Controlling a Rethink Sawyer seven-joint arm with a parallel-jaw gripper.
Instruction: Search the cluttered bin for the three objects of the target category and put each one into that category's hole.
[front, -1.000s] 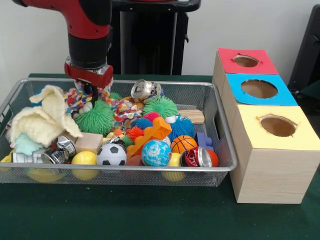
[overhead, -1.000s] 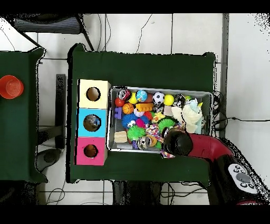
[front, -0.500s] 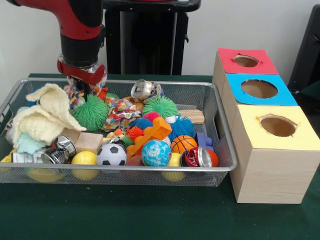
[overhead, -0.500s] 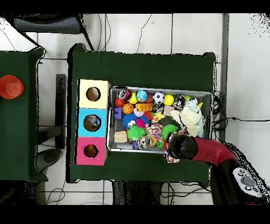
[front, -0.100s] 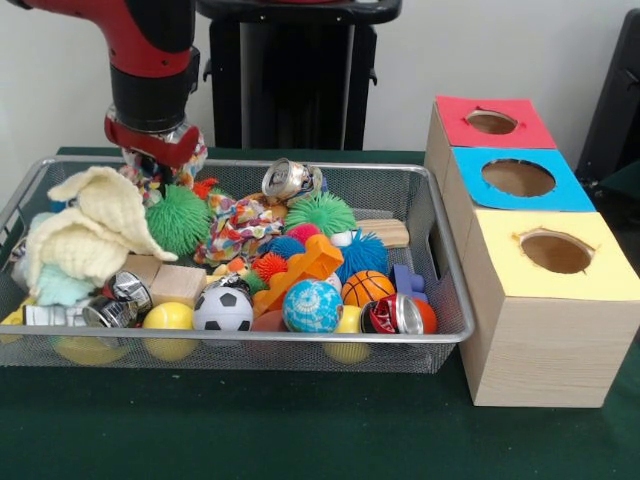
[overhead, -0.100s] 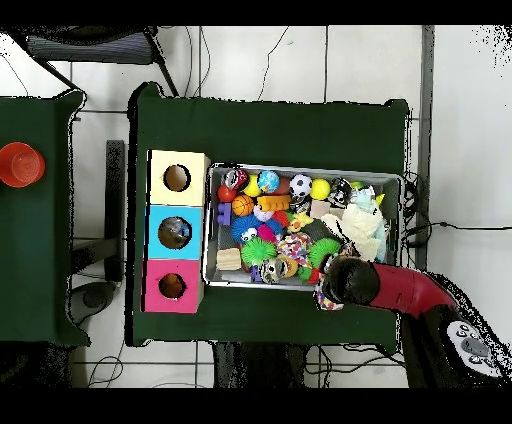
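My gripper (front, -0.100s: 152, 166) hangs over the wire bin's (front, -0.100s: 441, 243) far left corner, its fingers buried in a multicoloured knotted cloth toy (front, -0.100s: 160, 176) that hangs from it just above the clutter. In the overhead view the gripper (overhead, -0.100s: 330, 295) sits at the bin's (overhead, -0.100s: 392, 178) lower edge, near the rim. A second patterned cloth (front, -0.100s: 240, 224) lies in the bin beside a green spiky ball (front, -0.100s: 178, 220). Three boxes with holes stand beside the bin: red (front, -0.100s: 495, 122), blue (front, -0.100s: 520, 178) and yellow (front, -0.100s: 555, 250).
The bin holds a yellow cloth (front, -0.100s: 90, 230), a crushed can (front, -0.100s: 288, 180), a soccer ball (front, -0.100s: 222, 310), a globe ball (front, -0.100s: 312, 306), a basketball (front, -0.100s: 367, 288), an orange block (front, -0.100s: 310, 262) and a wooden block (front, -0.100s: 178, 284). A red cup (overhead, -0.100s: 20, 163) stands on a side table.
The gripper has drifted toward the bin's far left corner, and the multicoloured cloth toy has come along with it, clear of the green spiky ball.
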